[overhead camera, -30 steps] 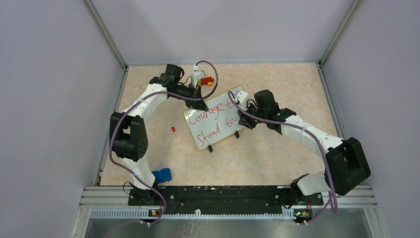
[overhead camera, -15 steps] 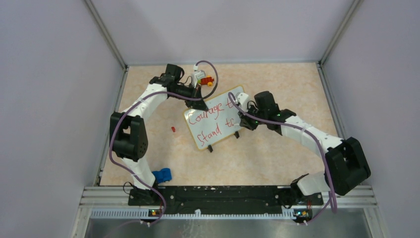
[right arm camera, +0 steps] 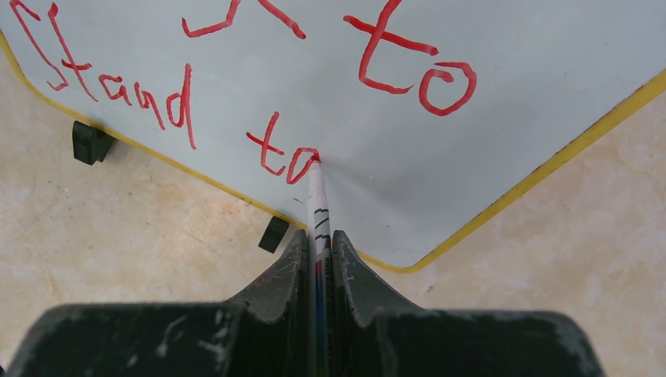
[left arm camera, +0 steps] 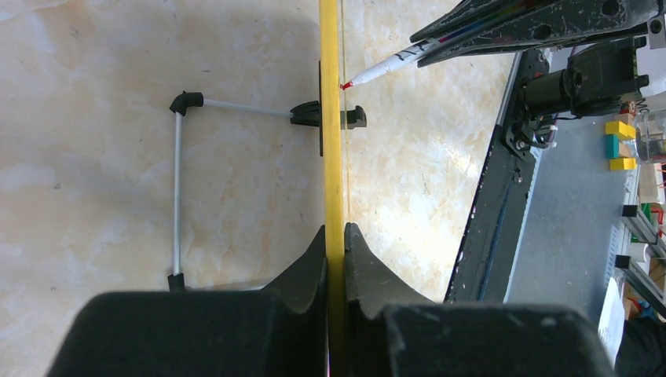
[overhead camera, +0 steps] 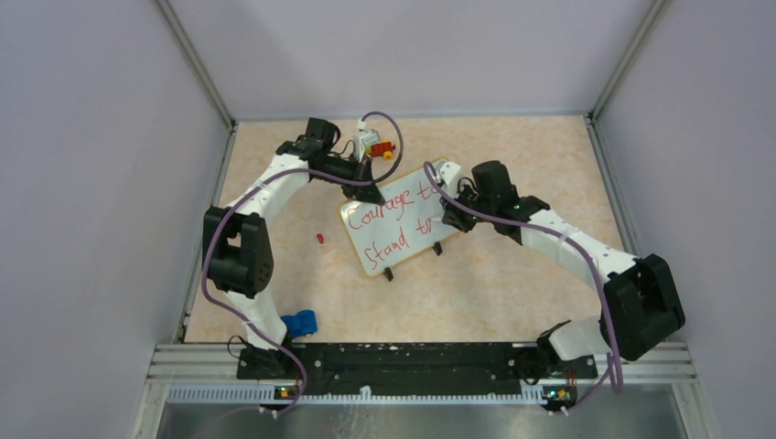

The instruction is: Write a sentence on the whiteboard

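The whiteboard (overhead camera: 403, 240) stands tilted on its black feet in the middle of the table. My left gripper (overhead camera: 362, 189) is shut on its upper rim, seen edge-on as a yellow strip (left arm camera: 331, 118) between the fingertips (left arm camera: 335, 232). The sentence (overhead camera: 389, 212) in red reads "Courage to" over "Stand", followed by a "t" and a round letter (right arm camera: 284, 157). My right gripper (right arm camera: 317, 236) is shut on a white marker (right arm camera: 316, 196), whose red tip touches the board at that round letter. The same marker (left arm camera: 385, 67) shows meeting the board's face in the left wrist view.
A small red cap (overhead camera: 319, 238) lies left of the board. A blue object (overhead camera: 299, 322) sits near the left arm's base. Colourful toy bricks (overhead camera: 375, 144) rest behind the board. Grey walls enclose the table. The board's wire stand (left arm camera: 177, 188) props it from behind.
The right gripper has shifted slightly up the board with the marker. The letter after the second-line "t" has grown from an open curve to a closed loop. The left arm has stayed put.
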`<state>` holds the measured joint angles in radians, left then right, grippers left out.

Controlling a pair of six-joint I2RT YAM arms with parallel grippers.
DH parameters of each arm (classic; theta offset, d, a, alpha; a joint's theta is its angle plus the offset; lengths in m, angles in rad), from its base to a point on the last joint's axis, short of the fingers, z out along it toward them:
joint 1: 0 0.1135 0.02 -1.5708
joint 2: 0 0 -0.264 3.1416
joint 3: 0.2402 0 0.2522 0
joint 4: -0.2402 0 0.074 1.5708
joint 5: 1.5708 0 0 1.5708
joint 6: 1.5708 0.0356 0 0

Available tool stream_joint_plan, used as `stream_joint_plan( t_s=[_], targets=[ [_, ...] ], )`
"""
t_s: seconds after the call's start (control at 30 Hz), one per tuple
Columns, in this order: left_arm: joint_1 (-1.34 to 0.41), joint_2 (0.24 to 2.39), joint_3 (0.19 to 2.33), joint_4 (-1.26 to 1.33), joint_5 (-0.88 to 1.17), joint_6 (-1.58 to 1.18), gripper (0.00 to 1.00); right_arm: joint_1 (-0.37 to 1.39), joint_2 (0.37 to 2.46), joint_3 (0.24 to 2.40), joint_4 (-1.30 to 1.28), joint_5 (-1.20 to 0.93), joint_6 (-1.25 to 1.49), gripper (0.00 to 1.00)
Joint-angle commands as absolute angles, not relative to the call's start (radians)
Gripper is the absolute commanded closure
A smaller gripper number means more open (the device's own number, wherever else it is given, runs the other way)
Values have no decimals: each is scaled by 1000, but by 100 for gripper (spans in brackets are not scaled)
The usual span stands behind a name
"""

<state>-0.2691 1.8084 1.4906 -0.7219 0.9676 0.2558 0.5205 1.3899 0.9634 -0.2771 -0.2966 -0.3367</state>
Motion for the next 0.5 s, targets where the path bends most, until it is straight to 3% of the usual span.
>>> stream_joint_plan(
  t_s=[0.0, 0.47],
  targets=[
    [-296, 1833, 1473, -821, 902, 321, 100, 509, 1376, 973, -226, -281, -346, 100],
    [-296, 1832, 1468, -818, 902, 320, 100, 508, 1335, 890, -247, -258, -369, 100]
  ],
)
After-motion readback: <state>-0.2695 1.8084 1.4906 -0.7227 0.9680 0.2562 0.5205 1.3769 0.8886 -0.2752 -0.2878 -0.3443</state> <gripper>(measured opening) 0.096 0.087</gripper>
